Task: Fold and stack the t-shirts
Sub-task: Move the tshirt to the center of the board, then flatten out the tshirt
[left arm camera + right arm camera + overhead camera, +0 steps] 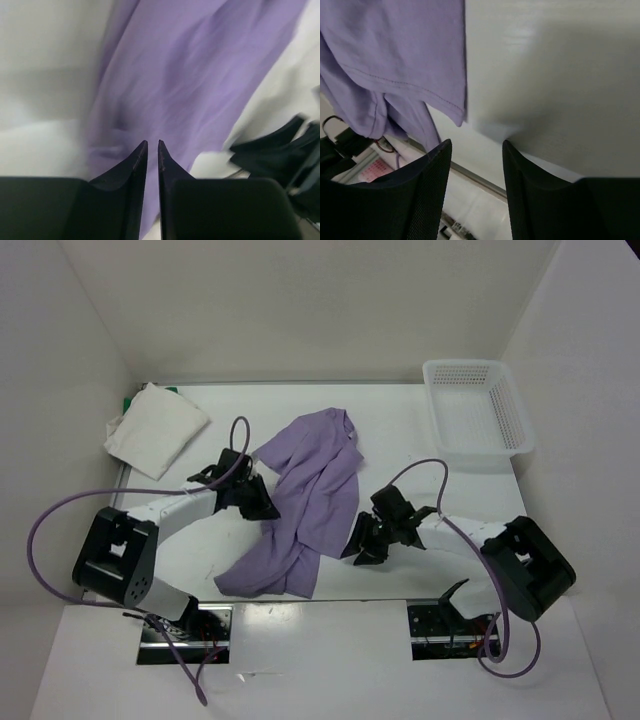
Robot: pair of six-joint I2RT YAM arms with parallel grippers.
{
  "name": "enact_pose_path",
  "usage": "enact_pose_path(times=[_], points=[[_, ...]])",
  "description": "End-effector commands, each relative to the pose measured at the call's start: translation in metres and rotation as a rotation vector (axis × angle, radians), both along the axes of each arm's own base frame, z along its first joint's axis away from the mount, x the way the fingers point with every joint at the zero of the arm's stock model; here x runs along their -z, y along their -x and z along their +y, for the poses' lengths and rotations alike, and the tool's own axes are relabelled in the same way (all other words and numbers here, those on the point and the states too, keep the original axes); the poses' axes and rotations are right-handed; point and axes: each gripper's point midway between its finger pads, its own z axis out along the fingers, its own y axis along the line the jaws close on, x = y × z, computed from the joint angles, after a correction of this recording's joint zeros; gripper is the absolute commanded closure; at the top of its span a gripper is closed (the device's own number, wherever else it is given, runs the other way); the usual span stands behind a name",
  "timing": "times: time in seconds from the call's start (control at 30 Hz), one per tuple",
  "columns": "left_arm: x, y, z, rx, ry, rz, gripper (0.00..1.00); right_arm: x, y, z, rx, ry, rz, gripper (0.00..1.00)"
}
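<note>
The purple shirt (pixel 315 490) lies crumpled on the table (pixel 400 430) between the two claws, its long axis running from near left to far right. The left claw (pixel 266 506) sits at the shirt's left edge with cloth straight ahead of its tips. Its fingers are drawn nearly together, leaving a thin slit, and the blurred wrist view does not show whether cloth is pinched there. The right claw (pixel 475 145) stands apart and empty just beside the shirt's right edge, with a hemmed corner ahead and to its left. Both are near, but the right looks better placed to lift an edge. The folded white shirt (pixel 155 430) lies well beyond the left claw, to its far left.
</note>
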Motion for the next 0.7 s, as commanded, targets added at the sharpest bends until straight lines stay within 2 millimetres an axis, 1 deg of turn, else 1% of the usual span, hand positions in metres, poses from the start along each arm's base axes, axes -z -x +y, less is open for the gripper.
enact_pose_path(times=[0.0,0.03,0.07,0.1,0.13,0.17,0.2,0.23,0.27,0.3,0.33,0.37,0.4,0.43,0.47,0.5,0.53,0.57,0.6,0.63,0.67], points=[[-0.026,-0.059,-0.016,-0.015,0.03,-0.161,0.8,-0.001,-0.006,0.02,0.039,-0.086,-0.003,0.49],[-0.025,-0.067,-0.015,-0.017,0.024,-0.164,0.82,-0.003,-0.008,0.024,0.033,-0.106,-0.014,0.49],[-0.026,-0.086,-0.015,-0.034,0.028,-0.18,0.82,-0.001,-0.005,0.025,0.032,-0.103,0.001,0.49],[-0.025,-0.091,-0.018,-0.029,0.035,-0.176,0.82,-0.003,-0.014,0.029,0.04,-0.098,-0.016,0.49],[-0.017,-0.101,-0.013,-0.04,0.017,-0.164,0.83,-0.002,-0.015,0.028,0.047,-0.091,-0.023,0.49],[-0.03,-0.121,-0.014,-0.041,0.023,-0.21,0.83,-0.001,-0.023,0.028,0.076,-0.079,-0.037,0.49],[-0.033,-0.133,-0.014,-0.057,0.006,-0.231,0.83,0.003,-0.026,0.028,0.095,-0.072,-0.031,0.5],[-0.028,-0.143,-0.01,-0.064,-0.01,-0.226,0.83,-0.001,-0.032,0.033,0.102,-0.089,-0.045,0.53],[-0.033,-0.154,-0.007,-0.08,-0.007,-0.241,0.85,0.008,-0.03,0.034,0.096,-0.083,-0.022,0.53],[-0.04,-0.173,-0.007,-0.09,-0.001,-0.264,0.85,0.005,-0.038,0.04,0.105,-0.095,-0.025,0.55],[-0.041,-0.187,-0.006,-0.078,0.022,-0.246,0.84,0.018,-0.045,0.045,0.099,-0.067,0.001,0.71],[-0.041,-0.187,-0.006,-0.078,0.022,-0.246,0.81,0.018,-0.045,0.045,0.099,-0.067,0.002,0.71],[-0.035,-0.186,-0.009,-0.054,0.026,-0.227,0.78,0.019,-0.048,0.046,0.09,-0.065,-0.004,0.77],[-0.034,-0.183,-0.01,-0.036,0.028,-0.222,0.72,0.016,-0.054,0.046,0.091,-0.046,-0.021,0.89],[-0.024,-0.173,-0.009,-0.021,0.026,-0.197,0.64,0.017,-0.059,0.044,0.108,-0.022,-0.035,0.93],[-0.027,-0.167,-0.007,-0.005,0.019,-0.209,0.52,0.012,-0.063,0.043,0.108,-0.017,-0.058,0.96],[-0.016,-0.155,0.001,-0.005,0.003,-0.174,0.31,0.006,-0.068,0.043,0.118,-0.014,-0.078,1.0],[-0.019,-0.148,0.003,0.003,-0.002,-0.175,0.23,-0.009,-0.076,0.041,0.13,-0.016,-0.116,1.0],[-0.017,-0.14,0.005,0.011,-0.009,-0.163,0.18,-0.015,-0.085,0.033,0.143,0.008,-0.156,1.0],[-0.017,-0.131,0.002,0.035,0.014,-0.153,0.15,-0.028,-0.098,0.024,0.173,0.009,-0.188,1.0],[-0.012,-0.115,0.003,0.044,0.023,-0.126,0.13,-0.041,-0.1,0.013,0.192,0.014,-0.214,1.0]])
